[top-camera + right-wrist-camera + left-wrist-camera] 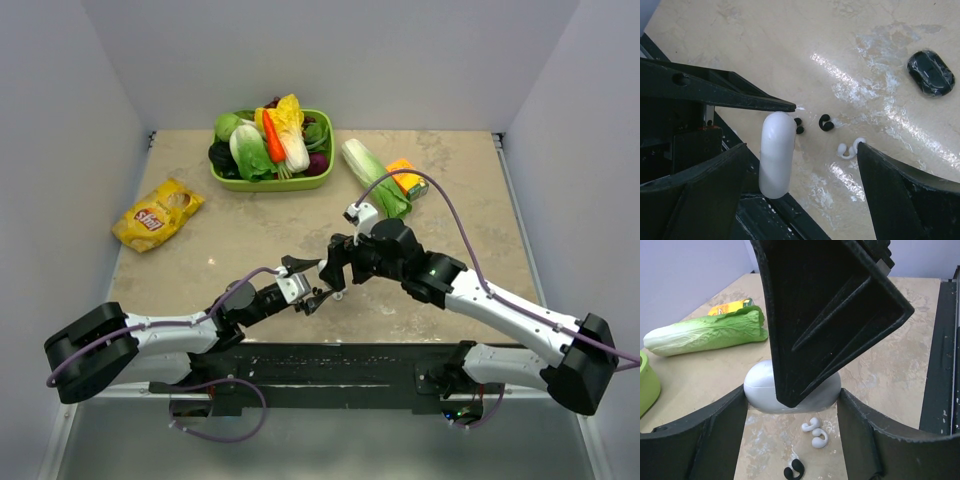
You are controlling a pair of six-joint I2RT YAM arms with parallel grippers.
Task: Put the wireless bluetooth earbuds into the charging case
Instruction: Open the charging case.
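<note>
The white charging case (760,387), closed, sits between my left gripper's (792,397) fingertips, raised above the table. In the right wrist view the case (775,155) stands on edge over the table's near edge. My right gripper (801,146) is open, hovering right over the case, one finger (830,315) covering its top. Two white earbuds (815,432) lie together on the table under the case, a black earbud (795,470) nearer. The right wrist view shows both black earbuds (826,122) and the white pair (850,149). A closed black case (931,73) lies farther off.
A green basket of vegetables (225,182) stands at the back. A napa cabbage (375,178) and an orange box (408,178) lie back right, a yellow chip bag (157,213) at left. The black base plate (330,365) runs along the near edge.
</note>
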